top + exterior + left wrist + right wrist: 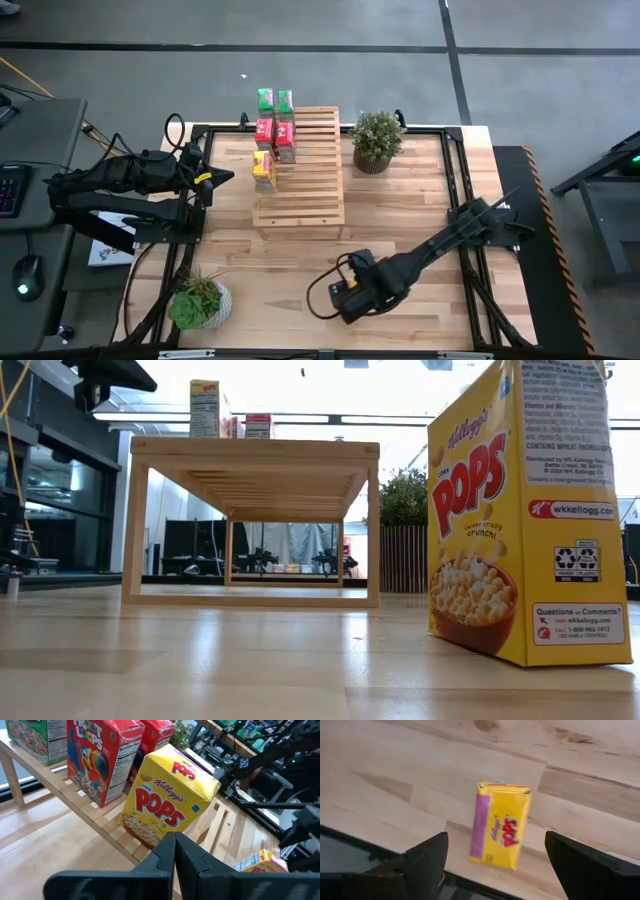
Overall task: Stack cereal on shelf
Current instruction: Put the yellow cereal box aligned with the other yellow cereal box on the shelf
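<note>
R tool (492,862) spread wide above yellow cereal box (500,825) standing on surface (395,765), not touching; L tool (174,851) pressed together, empty.

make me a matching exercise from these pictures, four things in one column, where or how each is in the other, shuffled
Things:
1. left gripper
2. right gripper
3. yellow box on the shelf
4. yellow box off the shelf

Places or states:
A. upright on the table, ahead of open fingers
B. open
C. beside a red box at the rack's left edge
D. shut, empty

Pairs: 1-D, 2-B, 3-C, 4-A
</note>
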Controlling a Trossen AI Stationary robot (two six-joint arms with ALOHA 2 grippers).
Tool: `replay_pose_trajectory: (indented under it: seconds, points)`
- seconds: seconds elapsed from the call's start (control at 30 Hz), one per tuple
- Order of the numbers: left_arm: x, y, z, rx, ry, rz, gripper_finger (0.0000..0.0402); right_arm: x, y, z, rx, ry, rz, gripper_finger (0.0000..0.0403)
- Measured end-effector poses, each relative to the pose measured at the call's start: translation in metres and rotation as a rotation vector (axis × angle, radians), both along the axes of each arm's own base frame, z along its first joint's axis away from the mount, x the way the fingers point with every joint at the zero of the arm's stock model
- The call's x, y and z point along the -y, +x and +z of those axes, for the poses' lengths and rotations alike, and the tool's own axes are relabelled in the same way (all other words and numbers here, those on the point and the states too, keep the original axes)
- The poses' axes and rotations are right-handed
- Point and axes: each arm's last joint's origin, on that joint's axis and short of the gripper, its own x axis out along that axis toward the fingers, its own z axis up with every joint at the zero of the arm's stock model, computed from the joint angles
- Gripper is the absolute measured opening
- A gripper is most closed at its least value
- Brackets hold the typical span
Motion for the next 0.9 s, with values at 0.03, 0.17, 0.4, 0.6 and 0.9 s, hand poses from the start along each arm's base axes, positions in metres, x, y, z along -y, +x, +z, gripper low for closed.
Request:
replay_pose_trajectory:
  seconds: [0.03,0.17,0.4,0.6,0.9]
  points:
    - [0.000,0.000,0.000,0.000,0.000,0.000,0.0000,-0.002,0.003,-0.005,-0.008,-0.004,0.000,0.0326]
    - [0.000,0.000,0.000,0.000,0.000,0.000,0.0000,-0.007,0.011,-0.024,-0.048,-0.021,-0.026,0.0326]
    - [0.000,0.000,0.000,0.001,0.000,0.000,0.0000,-0.012,0.019,-0.052,-0.112,-0.052,-0.049,0.0326]
    - [0.000,0.000,0.000,0.001,-0.002,0.001,0.0000,-0.020,0.023,-0.079,-0.184,-0.053,-0.051,0.0326]
    - [0.000,0.000,0.000,0.002,-0.001,0.003,0.0000,-0.023,0.027,-0.092,-0.186,-0.062,-0.081,0.0318]
